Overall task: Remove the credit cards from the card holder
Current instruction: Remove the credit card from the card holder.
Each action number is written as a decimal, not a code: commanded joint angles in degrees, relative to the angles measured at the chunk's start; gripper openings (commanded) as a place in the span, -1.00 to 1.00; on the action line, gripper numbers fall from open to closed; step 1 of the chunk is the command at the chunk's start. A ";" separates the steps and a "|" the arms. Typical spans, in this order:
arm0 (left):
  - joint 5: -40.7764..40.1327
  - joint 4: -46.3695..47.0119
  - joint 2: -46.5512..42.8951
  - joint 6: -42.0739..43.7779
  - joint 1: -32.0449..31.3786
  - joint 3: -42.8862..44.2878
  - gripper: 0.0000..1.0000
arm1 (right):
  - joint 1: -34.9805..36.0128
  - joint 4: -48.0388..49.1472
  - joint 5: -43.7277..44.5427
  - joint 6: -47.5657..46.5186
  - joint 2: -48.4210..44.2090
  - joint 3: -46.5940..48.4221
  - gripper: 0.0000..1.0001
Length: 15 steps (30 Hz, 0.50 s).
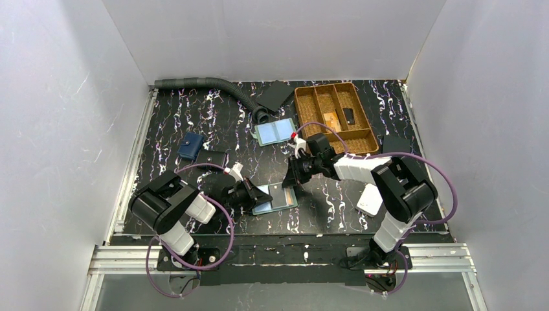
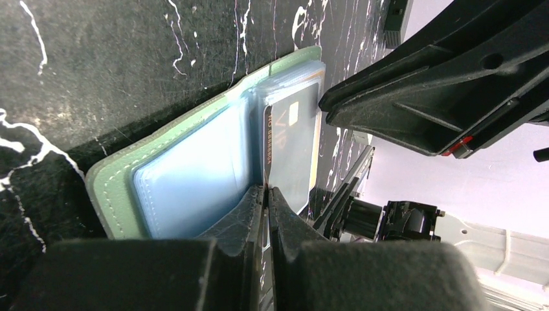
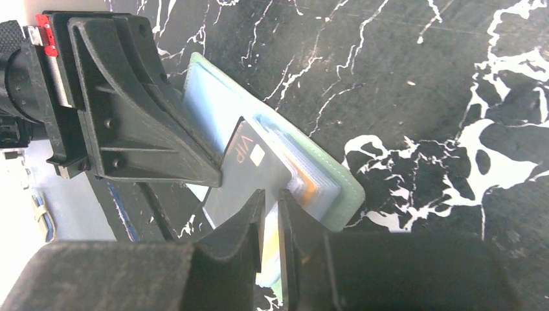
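The card holder lies open on the black marbled table, teal-green edge around a blue panel, with clear sleeves and an orange layer. A dark grey credit card marked VIP sticks partly out of the sleeves near the fold. My left gripper is shut on that card's edge. My right gripper comes from the opposite side, its fingers closed on the holder's pale sleeve stack. Other cards are hidden inside the sleeves.
A second holder with two pale-blue panels lies behind. A wooden tray stands at the back right, holding small items. A navy wallet and a black wallet lie at the left, a white object at the right, a grey hose at the back.
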 commanded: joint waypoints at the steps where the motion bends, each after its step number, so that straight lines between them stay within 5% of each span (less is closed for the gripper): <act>1: -0.72 -0.25 0.92 0.58 0.37 -0.96 -0.98 | -0.50 -0.29 0.63 -0.86 -1.59 -0.59 -0.56; 15: 0.25 1.01 1.84 0.40 0.67 -0.59 -0.94 | -0.38 1.14 -1.83 -0.01 -0.63 -0.73 -0.56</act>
